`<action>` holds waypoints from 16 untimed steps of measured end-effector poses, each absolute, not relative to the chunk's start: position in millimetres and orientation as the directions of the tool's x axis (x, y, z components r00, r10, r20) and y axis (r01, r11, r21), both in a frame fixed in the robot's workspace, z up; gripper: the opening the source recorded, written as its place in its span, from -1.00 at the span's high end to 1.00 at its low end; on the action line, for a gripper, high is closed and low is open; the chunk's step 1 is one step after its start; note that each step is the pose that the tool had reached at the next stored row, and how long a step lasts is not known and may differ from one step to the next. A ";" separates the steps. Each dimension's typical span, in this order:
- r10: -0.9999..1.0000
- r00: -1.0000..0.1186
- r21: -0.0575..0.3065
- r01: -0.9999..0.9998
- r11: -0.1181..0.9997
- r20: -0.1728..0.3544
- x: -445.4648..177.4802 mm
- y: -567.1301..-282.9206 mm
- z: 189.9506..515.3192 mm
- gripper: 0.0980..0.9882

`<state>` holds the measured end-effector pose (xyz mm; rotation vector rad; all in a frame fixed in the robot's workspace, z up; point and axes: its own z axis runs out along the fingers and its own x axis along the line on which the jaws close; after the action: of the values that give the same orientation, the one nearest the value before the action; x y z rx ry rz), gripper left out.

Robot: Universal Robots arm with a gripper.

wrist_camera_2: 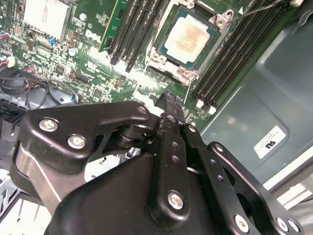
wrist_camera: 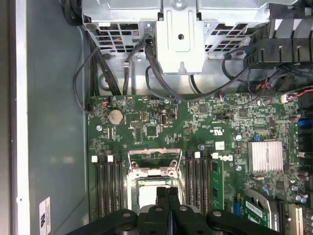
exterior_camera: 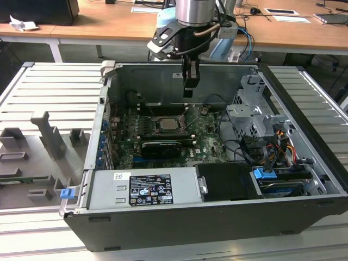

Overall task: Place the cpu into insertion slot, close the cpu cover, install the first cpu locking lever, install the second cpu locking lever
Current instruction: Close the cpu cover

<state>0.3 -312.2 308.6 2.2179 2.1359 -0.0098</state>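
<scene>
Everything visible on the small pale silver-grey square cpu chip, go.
The cpu is a flat, pale silver-grey square with a metallic-looking lid, lying level in the silvery-rimmed insertion slot on the green motherboard, between black memory slot banks. Nothing grips it; the black gripper hangs above, shut, clear of it.

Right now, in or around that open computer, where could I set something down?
Free: the flat top of the grey labelled box and the black cover beside it, and the ribbed surface outside the case. Crowded: the cabled drive cage and the board around the cpu, memory slots on both sides.
</scene>
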 end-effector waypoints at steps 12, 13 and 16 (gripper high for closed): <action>0.998 0.039 0.041 0.999 -0.037 -0.048 13.0 -310.8 298.2 0.98; 0.998 0.039 0.041 0.998 -0.037 -0.048 14.0 -310.5 297.9 0.98; 0.998 0.039 0.041 0.999 -0.037 -0.048 16.9 -309.7 297.4 0.98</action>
<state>16.9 -309.7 297.4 2.2181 2.1359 -0.0095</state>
